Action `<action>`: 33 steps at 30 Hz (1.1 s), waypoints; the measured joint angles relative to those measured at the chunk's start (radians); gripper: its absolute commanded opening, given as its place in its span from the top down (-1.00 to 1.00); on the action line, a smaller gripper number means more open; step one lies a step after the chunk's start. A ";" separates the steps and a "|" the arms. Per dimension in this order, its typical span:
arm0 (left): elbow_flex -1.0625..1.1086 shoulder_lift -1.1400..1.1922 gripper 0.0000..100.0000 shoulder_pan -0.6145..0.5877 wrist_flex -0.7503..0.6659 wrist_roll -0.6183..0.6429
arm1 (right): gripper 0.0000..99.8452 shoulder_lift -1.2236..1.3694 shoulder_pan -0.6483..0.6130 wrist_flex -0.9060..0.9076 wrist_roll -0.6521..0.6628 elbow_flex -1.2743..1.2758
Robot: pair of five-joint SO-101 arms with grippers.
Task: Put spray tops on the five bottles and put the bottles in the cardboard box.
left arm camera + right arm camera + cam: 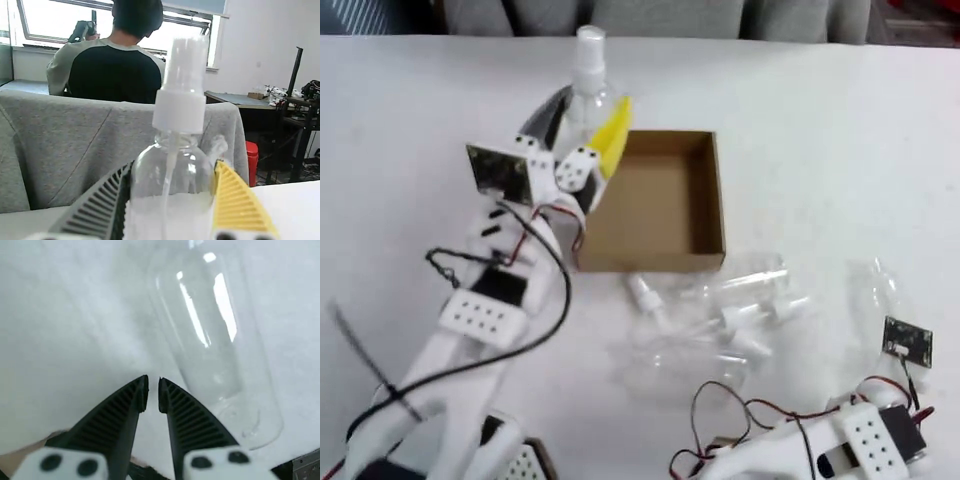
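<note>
My left gripper [586, 104] is shut on a clear bottle [169, 202] that carries a white spray top [180, 85]. It holds the bottle upright just beyond the far left corner of the open cardboard box [708, 200]; the box's inside looks bare. The grey finger [95, 205] and the yellow finger [239, 204] press on the bottle's two sides. Several clear bottles and loose white spray tops [720, 315] lie in a heap in front of the box. My right gripper [152, 392] is shut on nothing, low over the table beside a lying clear bottle [215, 340].
The right arm [860, 440] sits at the front right edge, and a lone clear bottle [878, 285] lies just beyond it. The left arm [480, 310] runs from the front left toward the box. A grey chair back [60, 145] stands behind the table.
</note>
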 measured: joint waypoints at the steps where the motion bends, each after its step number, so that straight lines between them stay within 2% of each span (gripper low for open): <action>1: 0.000 0.034 0.96 -0.011 -0.035 0.000 | 0.97 -0.015 0.000 0.000 0.000 0.005; 5: -0.026 0.190 0.96 -0.032 -0.152 0.000 | 0.97 -0.066 0.000 0.006 0.000 0.020; 13: -0.140 0.508 0.96 -0.048 -0.252 0.000 | 0.97 -0.112 -0.011 0.008 0.002 0.035; 23: -0.288 0.881 0.96 -0.069 -0.559 0.000 | 0.97 -0.114 -0.020 0.008 0.005 0.035; 33: -0.456 1.137 0.96 -0.078 -0.621 0.005 | 0.97 -0.114 -0.020 0.008 0.008 0.035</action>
